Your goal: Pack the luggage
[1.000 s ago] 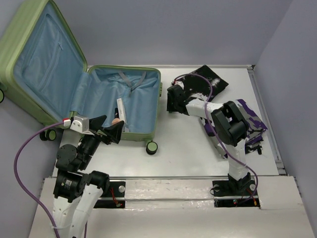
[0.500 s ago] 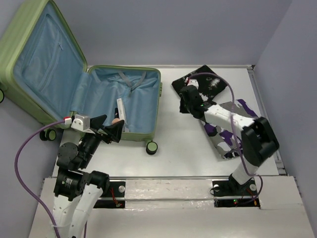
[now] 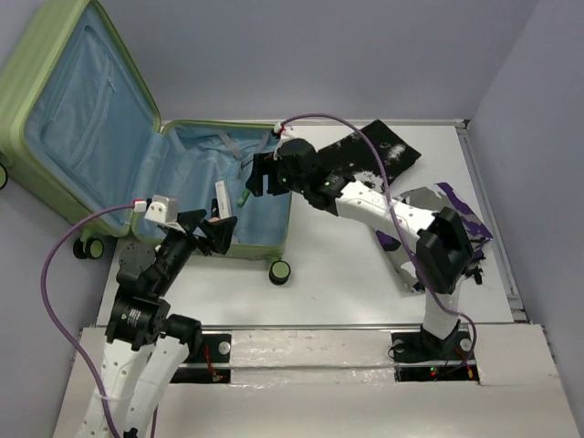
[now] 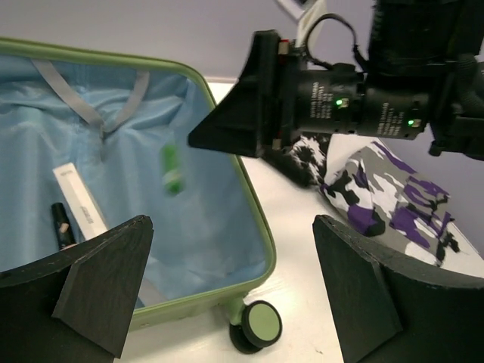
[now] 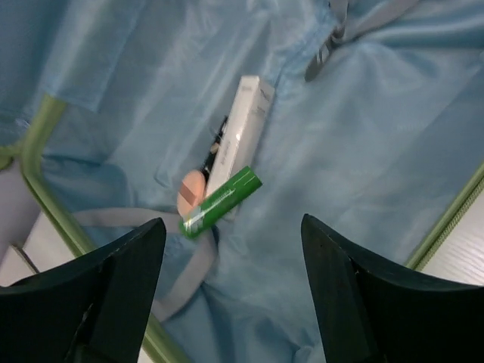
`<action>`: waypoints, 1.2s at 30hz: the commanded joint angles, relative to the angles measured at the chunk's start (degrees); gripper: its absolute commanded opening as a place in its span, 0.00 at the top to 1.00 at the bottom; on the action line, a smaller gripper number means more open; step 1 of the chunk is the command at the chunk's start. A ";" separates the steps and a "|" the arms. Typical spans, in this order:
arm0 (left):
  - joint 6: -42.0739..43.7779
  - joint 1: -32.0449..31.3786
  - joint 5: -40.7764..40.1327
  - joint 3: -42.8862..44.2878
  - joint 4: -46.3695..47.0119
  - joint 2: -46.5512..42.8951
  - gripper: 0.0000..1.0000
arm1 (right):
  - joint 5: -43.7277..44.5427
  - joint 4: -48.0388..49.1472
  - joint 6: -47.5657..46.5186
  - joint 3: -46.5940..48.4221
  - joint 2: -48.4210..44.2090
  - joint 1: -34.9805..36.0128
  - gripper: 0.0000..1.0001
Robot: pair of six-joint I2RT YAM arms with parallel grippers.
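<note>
The luggage [image 3: 255,248] is a light-green suitcase lying open on the table, with blue lining and its lid leaning back at the upper left. My right gripper [image 3: 258,179] hangs over its base, open. A green tube [image 5: 221,202] shows loose and blurred below the jaws, touching neither finger; it also shows as the green tube [image 4: 172,168]. Beneath it lie a white box [image 5: 242,128], a black pencil [image 4: 60,223] and a peach round piece [image 5: 190,193]. My left gripper [image 3: 208,233] is open and empty at the suitcase's near rim [image 4: 257,219].
A black-and-white cloth [image 3: 383,155] lies at the back right. A purple camouflage bundle [image 3: 447,228] sits under the right arm's elbow. A suitcase wheel [image 4: 261,324] stands on the table just below my left jaws. Grey straps [image 5: 333,38] cross the lining.
The right arm has swung left from beside the clothes to above the suitcase base, and its jaws have opened. The green tube now shows free below them. The left arm shifted slightly.
</note>
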 commanded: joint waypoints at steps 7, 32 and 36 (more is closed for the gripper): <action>-14.74 -1.60 18.81 -0.92 14.04 10.06 0.01 | 3.59 -2.62 -0.10 -9.60 -21.41 -9.01 0.20; -20.29 -47.67 -20.03 43.43 20.49 91.62 0.01 | 18.00 -19.14 -4.14 -28.25 -65.84 -17.30 0.08; -21.87 -46.10 -18.90 49.24 20.39 99.27 0.01 | 17.04 -19.76 -3.78 -29.92 -67.34 -17.30 0.07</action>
